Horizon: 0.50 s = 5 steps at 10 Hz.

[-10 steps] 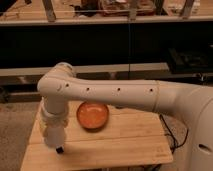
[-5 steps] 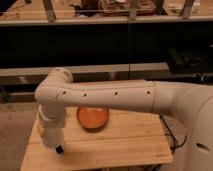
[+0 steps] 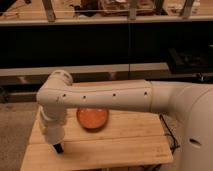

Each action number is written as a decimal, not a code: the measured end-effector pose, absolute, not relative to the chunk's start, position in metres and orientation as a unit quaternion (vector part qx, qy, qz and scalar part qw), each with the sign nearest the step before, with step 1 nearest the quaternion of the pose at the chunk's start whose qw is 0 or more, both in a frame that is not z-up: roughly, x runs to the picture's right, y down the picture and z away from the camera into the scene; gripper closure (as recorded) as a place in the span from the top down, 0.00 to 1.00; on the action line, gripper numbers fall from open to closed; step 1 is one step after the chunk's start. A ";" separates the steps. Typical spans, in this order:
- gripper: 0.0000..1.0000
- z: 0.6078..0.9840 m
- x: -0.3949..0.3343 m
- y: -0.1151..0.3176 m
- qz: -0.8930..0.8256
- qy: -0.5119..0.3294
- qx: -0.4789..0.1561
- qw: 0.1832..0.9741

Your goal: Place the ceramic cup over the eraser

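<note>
Since half a second ago the white arm (image 3: 100,97) has barely moved across the camera view, its elbow still covering part of the wooden table (image 3: 130,142); the gripper (image 3: 58,148) remains at the table's front-left area, pointing down.

Gripper: dark tip below the white wrist, well above the wood surface. Cannot tell whether it is spread, pressed together or pinching anything; only a dark stub shows.

Containers: one orange dish (image 3: 93,118), wide and shallow, sitting on the table just behind and to the right of the gripper. Its upper edge is cut off by the arm passing in front. Visible interior looks uniformly orange; no contents can be made out.

Task items: ceramic cup and eraser are not distinguishable in this view. The dark shape at the end of the wrist could be gripper or a held object; cannot say which.

Counts: one arm, one gripper, one dish, one table.

Surroundings: robot body (image 3: 192,130) fills the right side. A dark cable (image 3: 170,137) hangs at the table's right edge. Behind the table stands a dark shelving unit (image 3: 100,45) with cluttered items on top.
</note>
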State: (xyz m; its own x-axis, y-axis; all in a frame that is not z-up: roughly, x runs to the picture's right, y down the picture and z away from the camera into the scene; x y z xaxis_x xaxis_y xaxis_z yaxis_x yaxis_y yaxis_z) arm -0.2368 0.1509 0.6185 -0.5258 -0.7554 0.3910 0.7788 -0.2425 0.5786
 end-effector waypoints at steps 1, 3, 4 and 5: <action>0.07 0.624 -0.238 0.151 -0.788 -0.377 -0.022 0.486; 0.27 0.637 -0.241 0.158 -0.791 -0.378 -0.040 0.480; 0.38 0.647 -0.241 0.165 -0.791 -0.378 -0.050 0.478; 0.48 0.658 -0.240 0.172 -0.791 -0.378 -0.059 0.477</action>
State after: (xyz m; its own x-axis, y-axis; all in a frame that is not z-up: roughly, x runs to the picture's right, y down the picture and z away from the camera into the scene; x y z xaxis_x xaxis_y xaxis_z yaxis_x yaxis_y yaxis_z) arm -0.2402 0.1718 0.6584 -0.5379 -0.7102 0.4543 0.7994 -0.2585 0.5423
